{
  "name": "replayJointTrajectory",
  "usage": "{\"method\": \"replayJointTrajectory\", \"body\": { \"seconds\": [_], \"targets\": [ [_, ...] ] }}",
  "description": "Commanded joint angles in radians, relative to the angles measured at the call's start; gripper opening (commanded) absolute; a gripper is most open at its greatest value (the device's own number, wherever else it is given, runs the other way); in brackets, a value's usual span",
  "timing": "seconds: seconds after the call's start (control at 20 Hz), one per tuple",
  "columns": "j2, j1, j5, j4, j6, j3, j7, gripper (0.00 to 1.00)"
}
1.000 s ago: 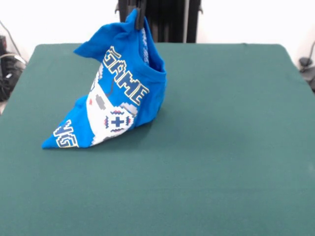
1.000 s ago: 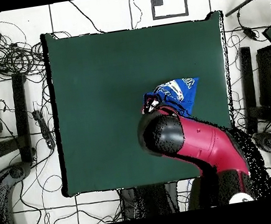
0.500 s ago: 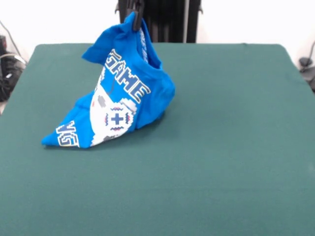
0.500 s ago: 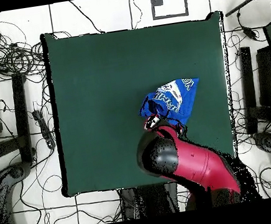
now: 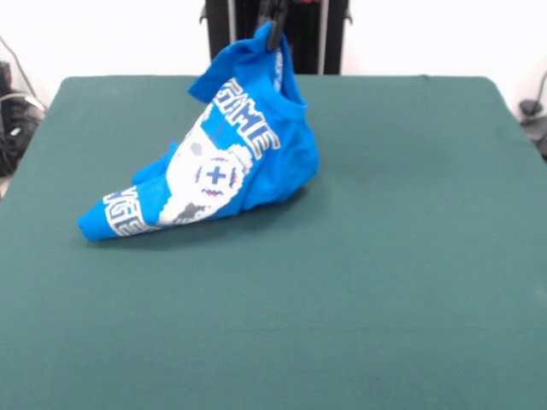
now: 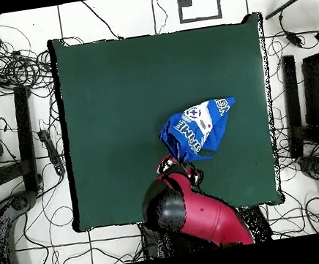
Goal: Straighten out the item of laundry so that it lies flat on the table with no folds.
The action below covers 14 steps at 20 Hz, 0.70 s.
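Observation:
The item of laundry [image 5: 229, 162] is a bright blue T-shirt with white "GAME" lettering and a pixelated graphic. It hangs in a bunched, tilted cone. Its top fold is pinched by my gripper [image 5: 274, 27], which is shut on the cloth near the far side of the table [image 5: 393, 256]. The shirt's lower corner [image 5: 96, 226] rests on the green cloth at the left. From above, the item of laundry [image 6: 197, 127] lies right of centre on the table [image 6: 112, 93]. My gripper [image 6: 175, 165] holds its end nearest the red arm [image 6: 194, 218].
Tangled cables [image 6: 5, 68] and dark stands [image 6: 24, 136] ring the table on the floor. More cables and gear [image 5: 10, 120] sit off the table's left edge in the front view.
The gripper has carried the shirt's top to the right in the front view and toward the robot's side. The cloth has stretched longer and lower, and its resting corner has barely moved.

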Motion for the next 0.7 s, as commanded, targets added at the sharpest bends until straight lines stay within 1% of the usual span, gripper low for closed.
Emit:
{"method": "replayJointTrajectory", "body": {
  "seconds": [0.05,0.25,0.45,0.5,0.65,0.7],
  "targets": [
    [-0.005,0.101,0.106,0.17,-0.018,-0.026,0.337,0.0],
    [0.009,0.14,0.121,0.169,-0.022,-0.058,0.351,0.0],
    [0.017,0.148,0.114,0.164,-0.037,-0.076,0.353,0.0],
    [0.016,0.144,0.105,0.165,-0.045,-0.075,0.353,1.0],
    [0.024,0.144,0.113,0.16,-0.048,-0.08,0.361,1.0],
    [0.022,0.147,0.128,0.165,-0.042,-0.085,0.378,1.0]
  ]
}}
